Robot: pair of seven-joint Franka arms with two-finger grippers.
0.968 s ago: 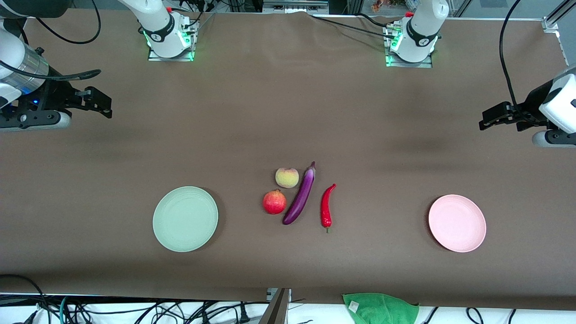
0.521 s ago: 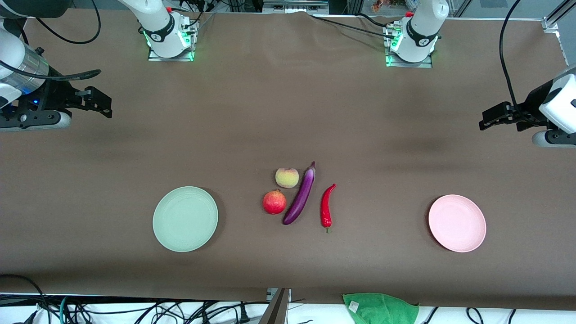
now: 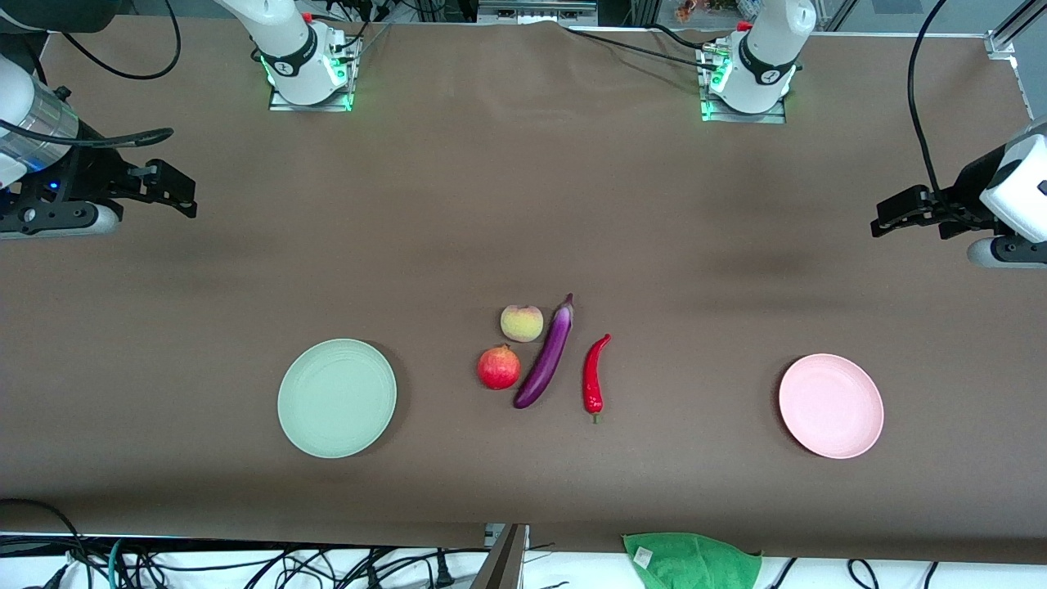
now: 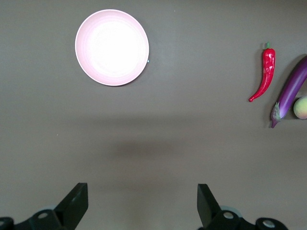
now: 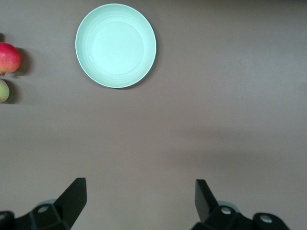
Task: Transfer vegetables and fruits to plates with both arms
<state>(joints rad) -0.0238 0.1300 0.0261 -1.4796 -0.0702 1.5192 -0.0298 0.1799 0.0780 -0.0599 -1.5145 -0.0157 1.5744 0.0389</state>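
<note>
The peach [image 3: 522, 323], red pomegranate [image 3: 499, 367], purple eggplant [image 3: 545, 356] and red chili [image 3: 595, 376] lie together mid-table. The green plate [image 3: 337, 398] lies toward the right arm's end, the pink plate [image 3: 831, 405] toward the left arm's end; both are bare. My right gripper [image 3: 181, 195] hovers open and empty over bare table at its end. My left gripper [image 3: 885, 219] hovers open and empty at its own end. The left wrist view shows the left gripper [image 4: 142, 203], pink plate [image 4: 112, 47], chili [image 4: 264, 72] and eggplant [image 4: 290, 91]. The right wrist view shows the right gripper [image 5: 140, 201], green plate [image 5: 115, 45] and pomegranate [image 5: 8, 57].
A green cloth [image 3: 691, 560] lies off the table's edge nearest the front camera, with cables [image 3: 245, 564] along that edge. The arm bases [image 3: 307, 61] [image 3: 748, 74] stand along the edge farthest from the camera.
My right gripper has shifted slightly toward its end of the table. The left arm and all the objects have not moved.
</note>
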